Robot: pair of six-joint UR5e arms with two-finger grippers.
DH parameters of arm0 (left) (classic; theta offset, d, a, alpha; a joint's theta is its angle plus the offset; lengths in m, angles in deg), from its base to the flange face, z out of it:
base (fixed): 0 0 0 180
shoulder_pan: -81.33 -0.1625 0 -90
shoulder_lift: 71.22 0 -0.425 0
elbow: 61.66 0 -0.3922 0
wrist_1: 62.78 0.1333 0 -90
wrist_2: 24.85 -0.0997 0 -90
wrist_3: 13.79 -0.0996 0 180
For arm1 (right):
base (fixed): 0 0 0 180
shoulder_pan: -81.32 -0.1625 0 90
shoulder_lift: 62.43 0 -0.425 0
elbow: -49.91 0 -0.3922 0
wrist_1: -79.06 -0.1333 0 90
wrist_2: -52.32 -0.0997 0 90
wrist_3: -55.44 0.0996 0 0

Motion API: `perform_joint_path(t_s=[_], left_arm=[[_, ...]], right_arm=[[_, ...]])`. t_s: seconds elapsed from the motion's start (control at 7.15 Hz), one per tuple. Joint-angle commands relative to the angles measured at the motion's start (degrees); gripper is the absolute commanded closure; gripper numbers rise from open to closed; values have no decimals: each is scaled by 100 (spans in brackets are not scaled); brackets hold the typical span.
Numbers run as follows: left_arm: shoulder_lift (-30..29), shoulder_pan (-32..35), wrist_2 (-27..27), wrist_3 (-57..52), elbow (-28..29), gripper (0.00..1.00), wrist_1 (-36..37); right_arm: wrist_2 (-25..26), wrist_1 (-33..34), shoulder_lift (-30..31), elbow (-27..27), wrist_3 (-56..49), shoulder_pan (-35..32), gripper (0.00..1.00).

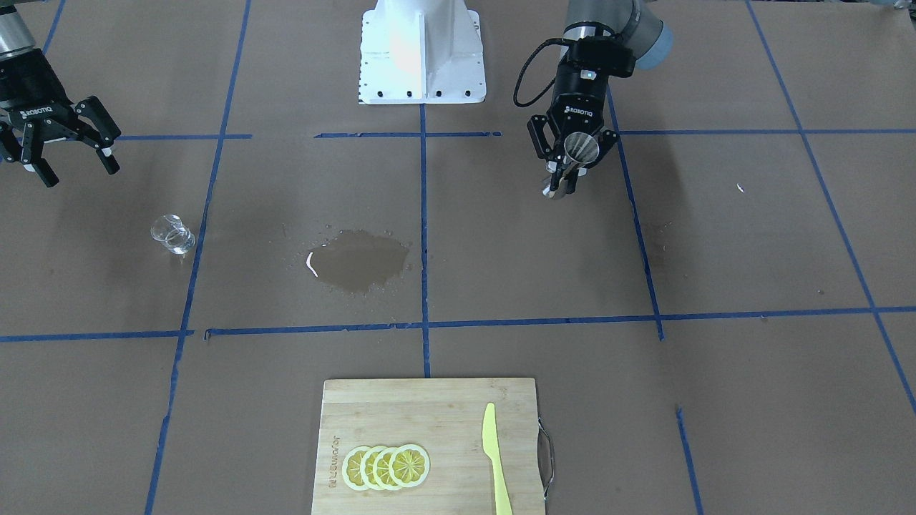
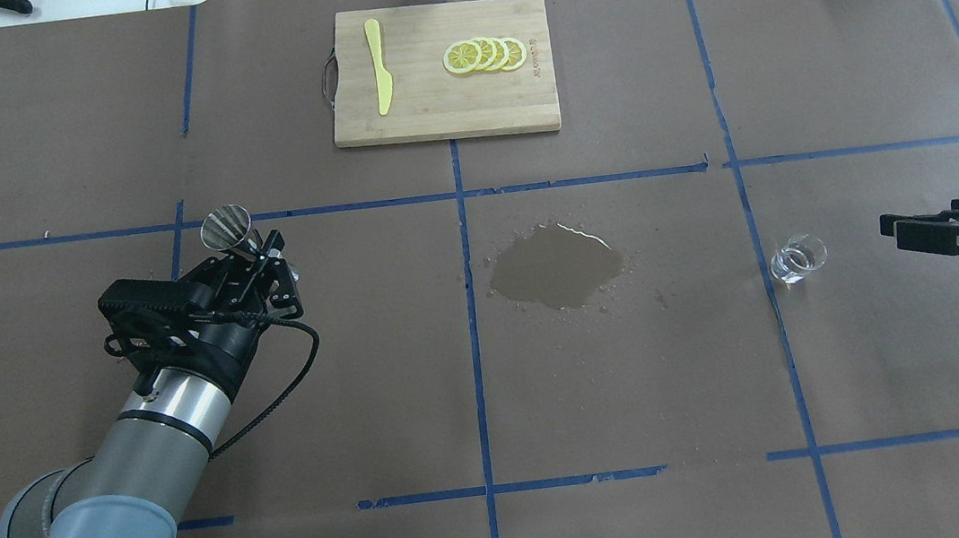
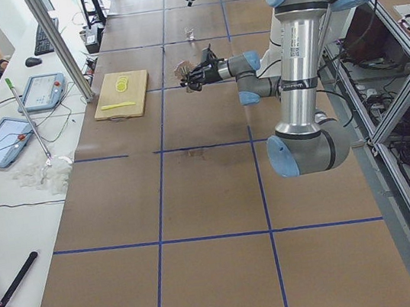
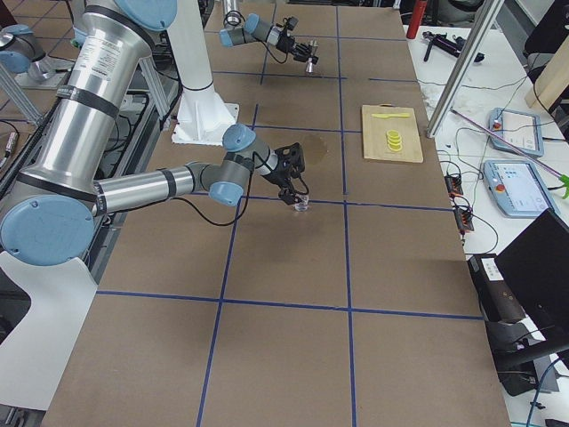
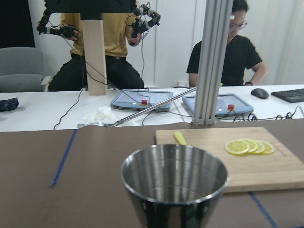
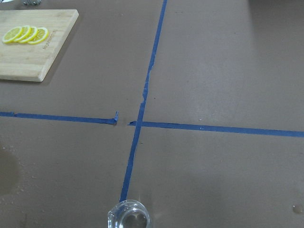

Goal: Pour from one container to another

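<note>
**Brown-papered table, wet patch between the two grippers**

Brown paper taped into blue squares covers the table [image 1: 751, 236]; a dark wet patch [image 1: 358, 259] lies between the arms, well apart from each. The left gripper [image 1: 569, 161] is clamped on a steel cup [image 5: 175, 185], mouth up, long axis about vertical; the wrist view cuts off its base, and whether it holds liquid is hard to tell. The right gripper [image 1: 79, 170] hangs with fingers spread, holding nothing; the small clear glass [image 1: 173, 234] stands upright just ahead of it, untouched and cropped in the right wrist view; flat paper lies all round both.
</note>
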Motion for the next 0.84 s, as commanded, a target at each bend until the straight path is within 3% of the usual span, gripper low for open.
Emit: perform_joint_path(t_s=[0.0,0.28,0.42,0.7], left_arm=[[-179,-37,135,-123,45,100,-122],[-206,-29,144,-123,63,100,-122],[-206,-29,144,-132,55,100,-122],[-197,-20,284,-132,63,100,-113]], right_arm=[[1156,-152,100,43,369,833,0],[3131,-161,135,305,1220,2308,0],[4177,-248,13,777,1564,2898,0],[4712,-696,-137,1263,1559,3071,0]])
